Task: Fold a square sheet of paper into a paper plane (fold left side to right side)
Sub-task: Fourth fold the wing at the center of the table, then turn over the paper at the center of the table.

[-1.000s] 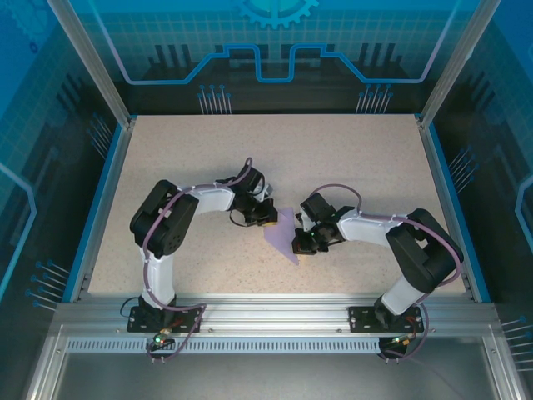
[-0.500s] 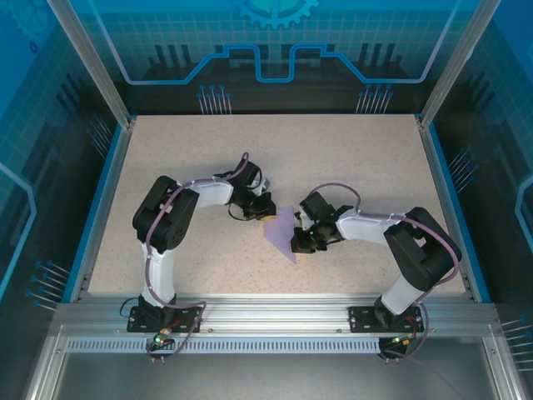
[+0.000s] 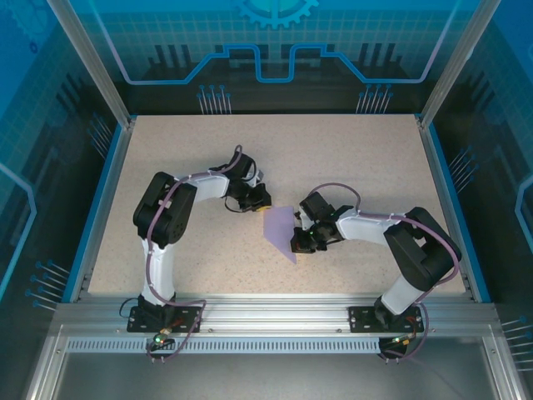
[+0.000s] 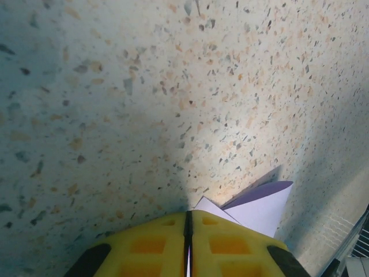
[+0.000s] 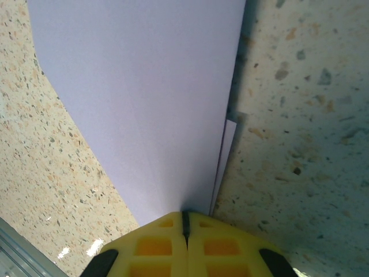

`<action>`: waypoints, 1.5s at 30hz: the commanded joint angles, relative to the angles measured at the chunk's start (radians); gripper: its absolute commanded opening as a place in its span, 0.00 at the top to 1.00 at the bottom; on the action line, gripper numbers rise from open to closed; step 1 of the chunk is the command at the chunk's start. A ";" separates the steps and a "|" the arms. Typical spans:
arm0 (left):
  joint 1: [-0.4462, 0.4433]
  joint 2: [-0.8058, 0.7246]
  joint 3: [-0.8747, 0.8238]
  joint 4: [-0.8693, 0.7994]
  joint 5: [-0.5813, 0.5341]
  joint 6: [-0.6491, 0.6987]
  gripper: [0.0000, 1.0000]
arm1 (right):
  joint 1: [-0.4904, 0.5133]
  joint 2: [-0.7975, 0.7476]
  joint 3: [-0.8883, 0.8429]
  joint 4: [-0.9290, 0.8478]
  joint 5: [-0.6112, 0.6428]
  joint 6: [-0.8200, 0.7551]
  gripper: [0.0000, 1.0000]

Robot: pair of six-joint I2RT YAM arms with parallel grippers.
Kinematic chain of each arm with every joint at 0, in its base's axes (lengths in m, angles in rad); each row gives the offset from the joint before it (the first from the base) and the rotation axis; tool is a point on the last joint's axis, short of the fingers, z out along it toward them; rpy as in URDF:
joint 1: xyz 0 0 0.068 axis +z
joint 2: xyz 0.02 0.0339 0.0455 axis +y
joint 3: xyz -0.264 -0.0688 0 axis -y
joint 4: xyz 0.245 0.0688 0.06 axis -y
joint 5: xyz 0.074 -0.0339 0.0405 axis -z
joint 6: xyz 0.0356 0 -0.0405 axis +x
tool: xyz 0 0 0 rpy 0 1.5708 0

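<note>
The sheet of paper (image 3: 281, 230) is pale lavender and lies folded on the table's middle, wide at the far end and tapering to a point toward the near edge. My left gripper (image 3: 261, 200) sits just off its far left corner, jaws together; in the left wrist view that gripper (image 4: 188, 214) has the paper's corner (image 4: 262, 206) showing beside its right finger. My right gripper (image 3: 301, 242) rests shut on the paper's right edge. In the right wrist view the paper (image 5: 150, 98) spreads ahead of that gripper (image 5: 184, 213), a lower layer (image 5: 229, 150) peeking out.
The speckled table (image 3: 350, 158) has blue rails along its left side (image 3: 104, 204) and right side (image 3: 445, 200). An aluminium frame (image 3: 275, 312) carries both arm bases at the near edge. Open tabletop lies beyond the paper.
My left gripper has drawn back up and to the left, off the paper's left corner. The right arm and the paper have stayed put.
</note>
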State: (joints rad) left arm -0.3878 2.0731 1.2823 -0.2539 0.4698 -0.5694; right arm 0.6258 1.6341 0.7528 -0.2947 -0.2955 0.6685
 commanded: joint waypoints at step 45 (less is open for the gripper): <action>-0.133 -0.266 -0.303 0.224 -0.041 -0.175 0.47 | -0.017 -0.794 -0.266 0.135 0.169 0.012 0.23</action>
State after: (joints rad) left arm -0.5121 1.7798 0.9463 -0.0616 0.4019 -0.7200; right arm 0.6155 0.8898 0.5068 -0.1707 -0.1024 0.6590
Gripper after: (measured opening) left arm 0.529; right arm 0.765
